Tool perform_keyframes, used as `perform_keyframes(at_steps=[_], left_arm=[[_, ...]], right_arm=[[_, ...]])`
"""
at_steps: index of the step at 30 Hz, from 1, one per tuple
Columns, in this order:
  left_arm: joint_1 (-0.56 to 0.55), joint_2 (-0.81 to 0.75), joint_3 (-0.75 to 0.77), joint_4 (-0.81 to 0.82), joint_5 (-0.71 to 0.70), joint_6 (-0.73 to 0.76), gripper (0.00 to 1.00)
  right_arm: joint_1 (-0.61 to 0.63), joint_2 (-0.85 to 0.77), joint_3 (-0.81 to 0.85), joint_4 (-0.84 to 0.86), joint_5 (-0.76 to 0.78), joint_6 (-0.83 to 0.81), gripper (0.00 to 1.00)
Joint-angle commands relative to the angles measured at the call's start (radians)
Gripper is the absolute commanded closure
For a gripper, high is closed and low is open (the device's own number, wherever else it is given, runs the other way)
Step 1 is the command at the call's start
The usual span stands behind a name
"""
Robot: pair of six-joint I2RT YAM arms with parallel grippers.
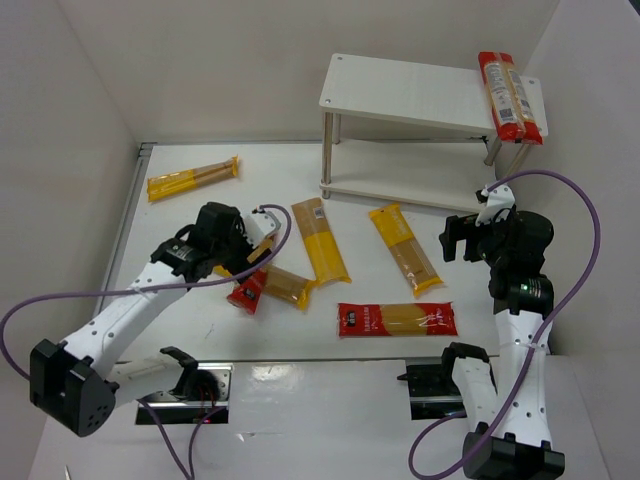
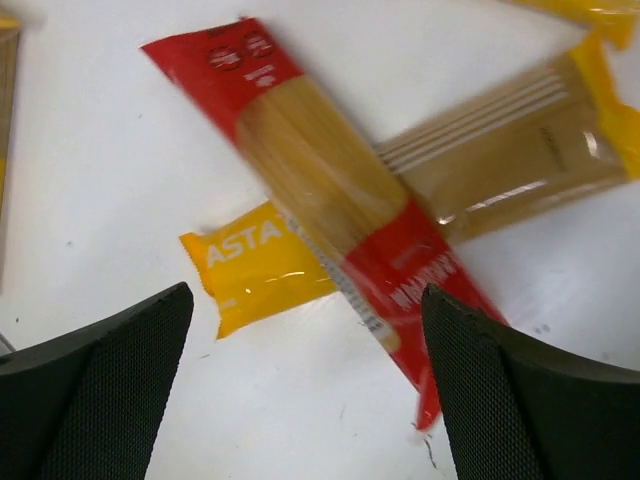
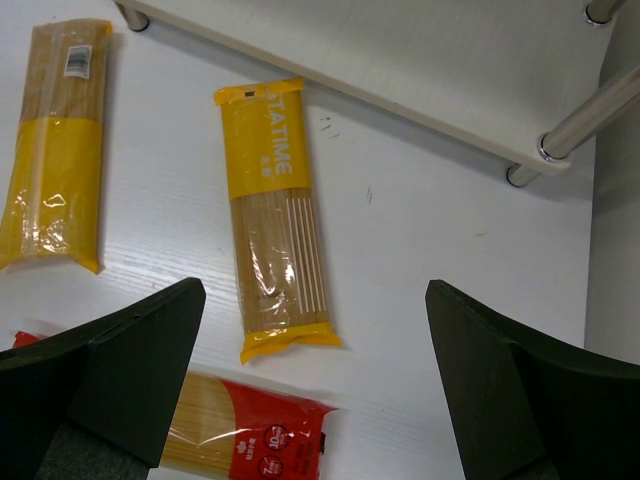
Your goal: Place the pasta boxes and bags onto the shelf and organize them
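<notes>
The white shelf [image 1: 400, 88] stands at the back right, with two red-ended packets [image 1: 510, 95] lying on the right end of its top board. On the table lie several packets: yellow ones at the far left [image 1: 192, 178], the middle [image 1: 320, 240] and the right [image 1: 405, 248], and a red one [image 1: 396, 319] near the front. My left gripper [image 1: 245, 255] is open above a red packet [image 2: 330, 190] that lies crossed over a yellow packet [image 2: 500, 150]. My right gripper [image 1: 462, 238] is open and empty above the table, near a yellow packet [image 3: 275, 230] and the red packet [image 3: 250, 430].
White walls close in the table at the left, back and right. The shelf's lower board [image 3: 400, 60] and a metal leg [image 3: 590, 115] lie just beyond my right gripper. Purple cables loop beside both arms.
</notes>
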Motion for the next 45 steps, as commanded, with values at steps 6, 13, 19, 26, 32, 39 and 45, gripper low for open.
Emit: perform_keyframes(at_steps=[6, 13, 19, 26, 32, 39, 45], left_arm=[[0.068, 0.324, 0.136, 0.036, 0.053, -0.224, 0.00], [0.083, 0.411, 0.168, -0.007, 0.056, -0.269, 0.00], [0.121, 0.386, 0.168, -0.128, 0.096, -0.257, 0.00], [0.132, 0.323, 0.188, -0.265, 0.109, -0.230, 0.00], [0.132, 0.369, 0.208, -0.303, 0.231, -0.200, 0.00], [0.123, 0.487, 0.208, -0.303, 0.274, -0.191, 0.00], [0.123, 0.549, 0.208, -0.313, 0.284, -0.181, 0.00]], right_arm=[[0.007, 0.007, -0.005, 0.028, 0.002, 0.000, 0.00], [0.007, 0.007, -0.005, 0.037, 0.013, 0.009, 0.00], [0.007, 0.016, -0.014, 0.037, 0.022, 0.009, 0.00], [0.007, 0.016, -0.014, 0.037, 0.022, 0.009, 0.00], [0.007, 0.016, -0.014, 0.046, 0.031, 0.018, 0.00], [0.007, 0.025, -0.014, 0.046, 0.040, 0.018, 0.00], [0.007, 0.025, -0.014, 0.046, 0.040, 0.027, 0.00]])
